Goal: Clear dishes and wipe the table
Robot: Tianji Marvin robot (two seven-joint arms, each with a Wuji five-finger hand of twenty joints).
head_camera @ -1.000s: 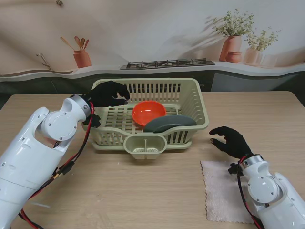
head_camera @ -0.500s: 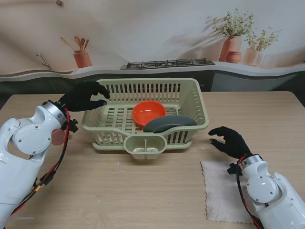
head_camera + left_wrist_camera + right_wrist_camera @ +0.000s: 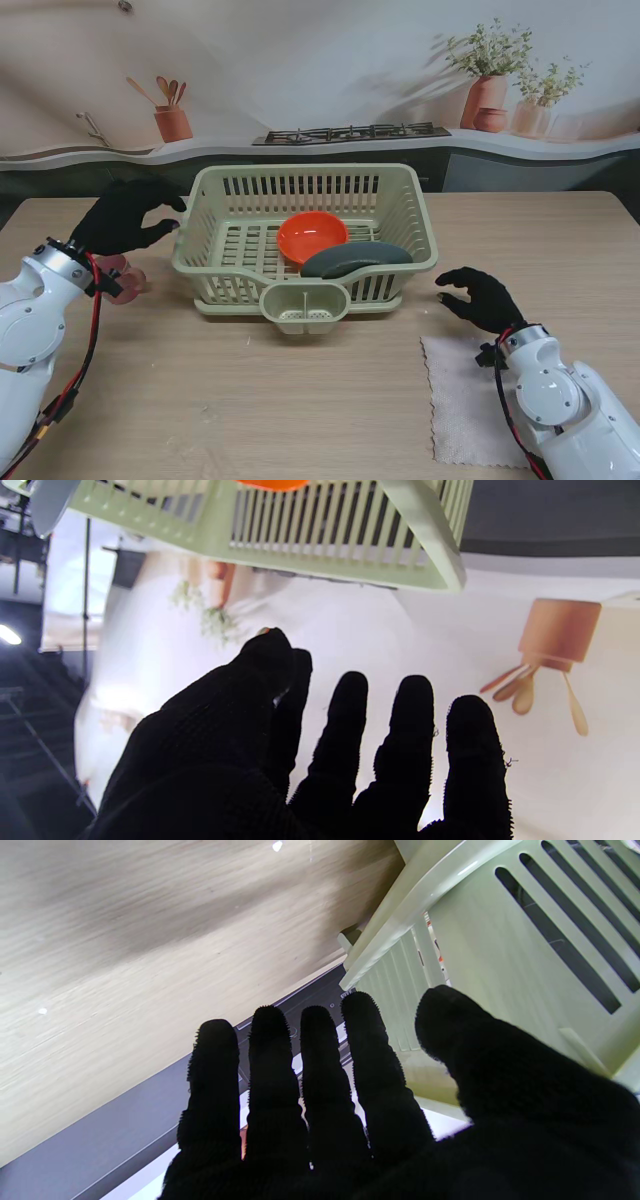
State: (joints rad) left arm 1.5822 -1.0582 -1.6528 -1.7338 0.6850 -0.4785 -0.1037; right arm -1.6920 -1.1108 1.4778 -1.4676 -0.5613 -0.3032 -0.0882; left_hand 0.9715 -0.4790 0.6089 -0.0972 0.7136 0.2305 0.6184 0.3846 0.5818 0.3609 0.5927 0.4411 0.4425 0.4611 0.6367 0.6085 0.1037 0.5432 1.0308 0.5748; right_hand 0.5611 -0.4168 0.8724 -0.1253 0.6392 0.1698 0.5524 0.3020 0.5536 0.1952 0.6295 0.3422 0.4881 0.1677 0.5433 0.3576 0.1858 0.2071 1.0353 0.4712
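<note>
Cloth (image 3: 468, 400): flat on the table (image 3: 300, 400), nearer than the rack (image 3: 305, 235), right side. Right hand (image 3: 480, 298): fingers spread, empty, beside the rack. Left hand (image 3: 125, 217): spread, left of the rack; pinkish object (image 3: 120, 277) beneath, possibly a cup. Orange bowl (image 3: 312, 236) and grey dish (image 3: 355, 260): inside the rack.

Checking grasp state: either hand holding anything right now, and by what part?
Nothing held. Left hand is open beside the dish rack; right hand is open over the table, near the cloth.
</note>
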